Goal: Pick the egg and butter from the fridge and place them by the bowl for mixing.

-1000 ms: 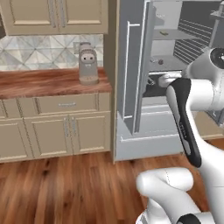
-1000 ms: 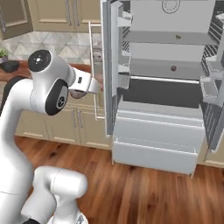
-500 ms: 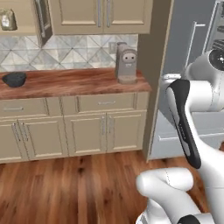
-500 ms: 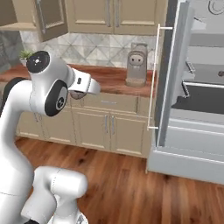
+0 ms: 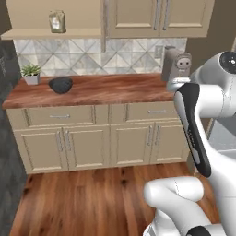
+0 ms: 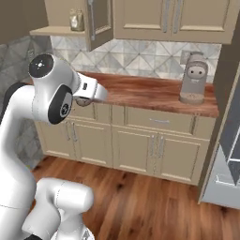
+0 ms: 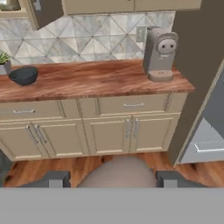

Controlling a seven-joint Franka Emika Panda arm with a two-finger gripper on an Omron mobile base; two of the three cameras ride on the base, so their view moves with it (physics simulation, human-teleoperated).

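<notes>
My gripper (image 7: 113,178) is shut on the egg (image 7: 120,171), a brownish-grey rounded ball that sits between the two dark fingertips (image 7: 54,178). In the right base view the gripper (image 6: 84,100) hangs in front of the counter edge with the egg (image 6: 82,101) in it. The dark grey bowl (image 5: 61,85) rests at the left end of the wooden counter (image 5: 115,90), well away from the hand; it is also far left in the hand view (image 7: 24,75). The grey fridge (image 6: 228,140) stands at the right edge (image 7: 205,135). The butter is out of view.
A small potted plant (image 5: 31,73) stands just left of the bowl. A grey coffee machine (image 6: 194,78) sits at the counter's right end (image 7: 159,53). Tan cabinets (image 7: 109,131) run below the counter, and an upper cabinet door (image 6: 99,21) hangs open. Wood floor lies in front.
The base has driven left, so both base views slid from the open fridge to the counter; the bowl and plant came into view. The gripper stays shut on the egg.
</notes>
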